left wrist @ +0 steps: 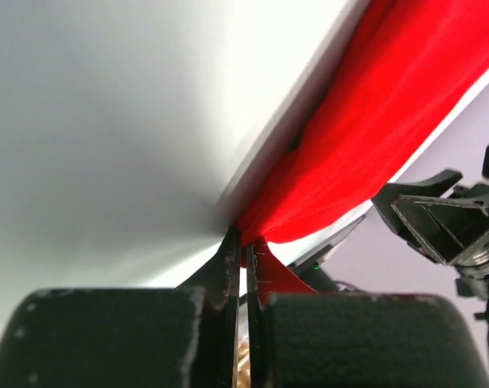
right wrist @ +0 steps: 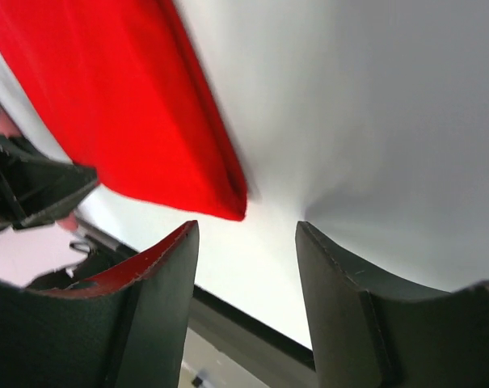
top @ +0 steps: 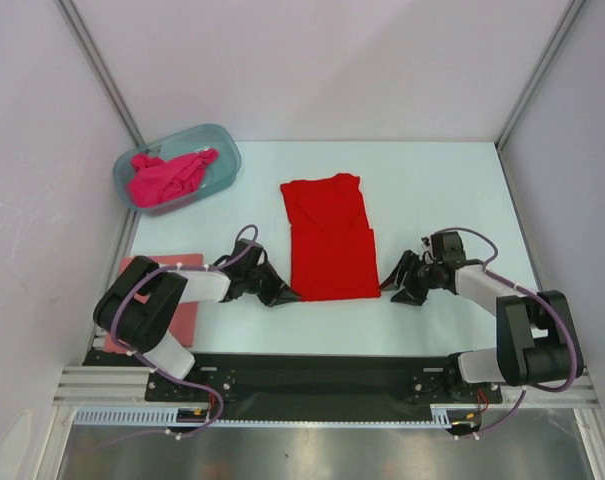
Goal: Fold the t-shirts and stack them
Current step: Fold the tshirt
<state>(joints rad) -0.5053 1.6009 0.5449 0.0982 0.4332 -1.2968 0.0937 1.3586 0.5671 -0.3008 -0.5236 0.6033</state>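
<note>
On table (top: pixel 432 190), left pincer (left wrist: pixel 242 242) clamps red t-shirt (top: pixel 329 240) at near corner

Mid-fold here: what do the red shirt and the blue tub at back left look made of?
Red shirt: soft matte cloth, likely a cotton knit; it lies limp and bunches into folds where the left gripper pinches its corner. Tub: translucent blue-grey plastic, smooth-looking; its rounded wall lets light through.

- A plain bright red t-shirt (top: pixel 329 238).
- A plain hot magenta-pink t-shirt (top: pixel 167 177).
- A plain dusty salmon-pink t-shirt (top: pixel 189 320).
- A translucent blue-grey tub (top: pixel 232 160).
- A white table (top: pixel 432 190).
</note>
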